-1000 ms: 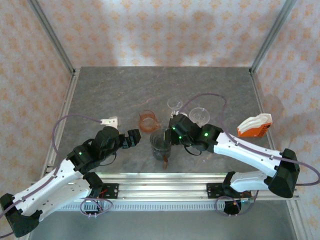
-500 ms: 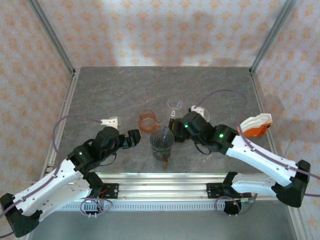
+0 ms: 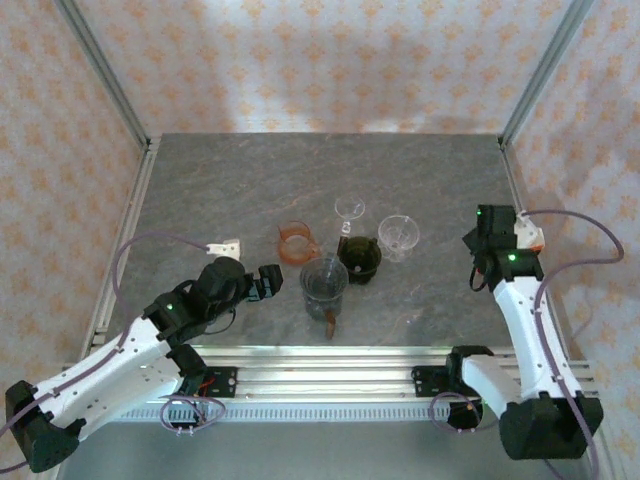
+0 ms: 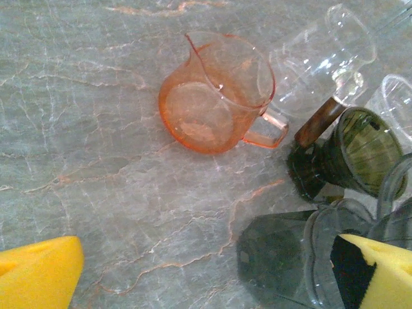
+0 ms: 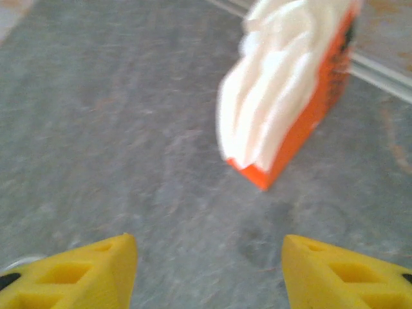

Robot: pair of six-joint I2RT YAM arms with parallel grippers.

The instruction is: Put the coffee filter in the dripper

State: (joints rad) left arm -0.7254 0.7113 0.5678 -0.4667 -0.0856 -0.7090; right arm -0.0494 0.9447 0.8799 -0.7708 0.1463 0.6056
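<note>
The dark green dripper stands mid-table, just right of a grey glass server; the left wrist view has it at the right edge. The coffee filter stack, white in an orange holder, sits near the table's right edge. My right gripper hovers beside that holder, open and empty, with the filters ahead and slightly right of its fingers. Left of the server, my left gripper is open and holds nothing.
An orange glass pitcher stands behind the server, seen close in the left wrist view. A clear stemmed glass and a clear cup stand behind the dripper. The small white thing at the left is the camera mount on my left wrist.
My right arm has swung from the dripper at mid-table out to the right edge, beside the filter holder, leaving the dripper uncovered. The left arm has barely moved.
</note>
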